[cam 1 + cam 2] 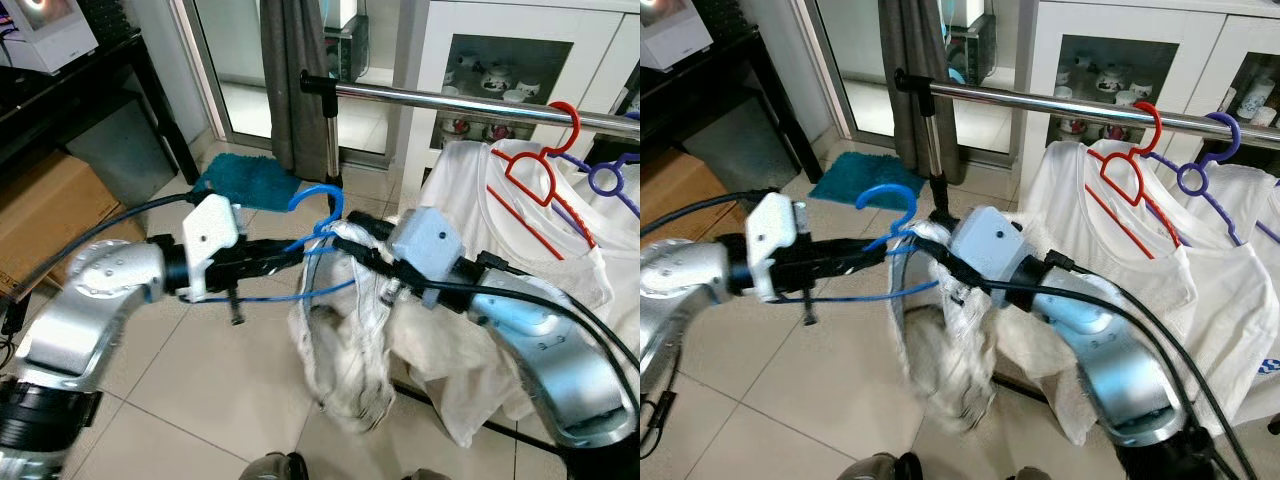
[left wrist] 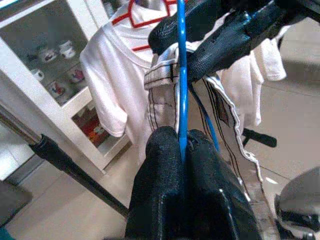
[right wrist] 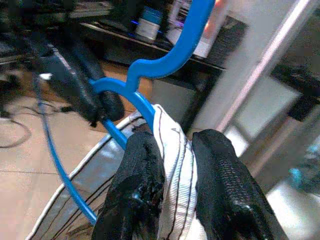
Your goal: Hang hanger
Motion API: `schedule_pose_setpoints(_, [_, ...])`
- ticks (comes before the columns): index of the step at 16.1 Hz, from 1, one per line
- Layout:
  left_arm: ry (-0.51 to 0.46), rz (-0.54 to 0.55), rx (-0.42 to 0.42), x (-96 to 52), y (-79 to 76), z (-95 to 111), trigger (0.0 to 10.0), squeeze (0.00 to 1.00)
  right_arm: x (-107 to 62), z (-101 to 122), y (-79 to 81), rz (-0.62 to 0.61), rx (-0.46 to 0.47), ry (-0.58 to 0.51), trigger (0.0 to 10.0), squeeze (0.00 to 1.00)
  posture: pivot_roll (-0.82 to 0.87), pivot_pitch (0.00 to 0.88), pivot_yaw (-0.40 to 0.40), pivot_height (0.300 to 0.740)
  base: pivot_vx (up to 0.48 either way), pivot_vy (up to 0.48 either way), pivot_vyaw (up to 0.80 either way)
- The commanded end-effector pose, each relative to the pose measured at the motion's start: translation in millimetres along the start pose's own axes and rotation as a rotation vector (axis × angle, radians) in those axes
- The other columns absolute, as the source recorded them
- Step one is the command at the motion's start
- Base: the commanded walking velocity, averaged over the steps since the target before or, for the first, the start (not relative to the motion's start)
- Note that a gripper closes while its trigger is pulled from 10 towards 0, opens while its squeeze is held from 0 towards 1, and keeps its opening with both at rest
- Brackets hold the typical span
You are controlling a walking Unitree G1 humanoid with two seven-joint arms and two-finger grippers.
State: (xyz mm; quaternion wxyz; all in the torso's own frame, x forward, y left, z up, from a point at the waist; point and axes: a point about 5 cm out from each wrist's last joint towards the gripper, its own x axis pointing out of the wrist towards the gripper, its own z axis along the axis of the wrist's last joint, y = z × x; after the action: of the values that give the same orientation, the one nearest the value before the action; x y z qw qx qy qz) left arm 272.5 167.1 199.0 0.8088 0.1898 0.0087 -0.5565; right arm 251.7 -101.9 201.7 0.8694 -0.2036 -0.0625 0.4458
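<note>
Three plastic hangers in all: one thin blue plastic hanger (image 1: 318, 225) below and in front of the horizontal chrome clothes rail (image 1: 1060, 104), one red plastic hanger (image 1: 1127, 160) and one purple plastic hanger (image 1: 1205, 160) hooked on that rail. Two white T-shirts (image 1: 1110, 250) hang from the rail on the red and purple hangers. One white striped-edge garment (image 1: 345, 330) droops below the rail. One teal mat (image 1: 245, 182) lies on the floor beyond the rail's end post. Two silver robot arms (image 1: 90, 300).

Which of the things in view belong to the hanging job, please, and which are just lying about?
Job in hand:
blue plastic hanger, pinched by the left gripper
white striped garment, pinched by the right gripper
shiny metal clothes rail

Lying about:
red hanger carrying a white T-shirt
purple hanger
teal floor mat
brown cardboard box
</note>
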Motion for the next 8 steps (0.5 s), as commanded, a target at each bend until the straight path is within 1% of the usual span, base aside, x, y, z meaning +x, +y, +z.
schedule_pose_setpoints(1, [0.059,0.139,-0.035,-33.3,20.0,-10,0.0,0.00,-9.0,21,-6.8,0.053,0.025,-0.140,0.0,0.00,-0.05,0.075,0.127,0.740,0.000,0.000,0.00])
schedule_pose_setpoints(2, [0.074,0.144,-0.036,-38.3,22.8,-12,0.0,0.00,-10.5,22,-5.7,0.091,0.057,-0.155,0.0,0.00,-0.05,0.074,0.128,0.740,0.000,0.000,0.00])
schedule_pose_setpoints(3, [0.093,0.158,-0.039,-46.7,27.6,-14,0.0,0.00,-12.9,23,-4.6,0.143,0.108,-0.180,0.0,0.00,-0.05,0.072,0.129,0.740,0.000,0.000,0.00])
schedule_pose_setpoints(4, [0.099,0.165,-0.041,-50.1,29.6,-14,0.0,0.00,-13.7,23,-4.6,0.160,0.127,-0.190,0.0,0.00,-0.05,0.072,0.129,0.740,0.000,0.000,0.00])
schedule_pose_setpoints(5, [0.114,0.184,-0.043,-56.6,32.9,-16,0.0,0.00,-15.0,24,-6.8,0.173,0.168,-0.216,0.0,0.00,-0.05,0.069,0.130,0.740,0.000,0.000,0.00])
schedule_pose_setpoints(7, [0.124,0.194,-0.046,-60.0,32.7,-18,0.0,0.00,-16.0,25,-10.9,0.157,0.206,-0.236,0.0,0.00,-0.05,0.066,0.130,0.740,0.000,0.000,0.00])
schedule_pose_setpoints(8, [0.123,0.194,-0.047,-60.2,31.7,-19,0.0,0.00,-16.5,24,-12.2,0.153,0.211,-0.236,0.0,0.00,-0.05,0.064,0.130,0.740,0.000,0.000,0.00])
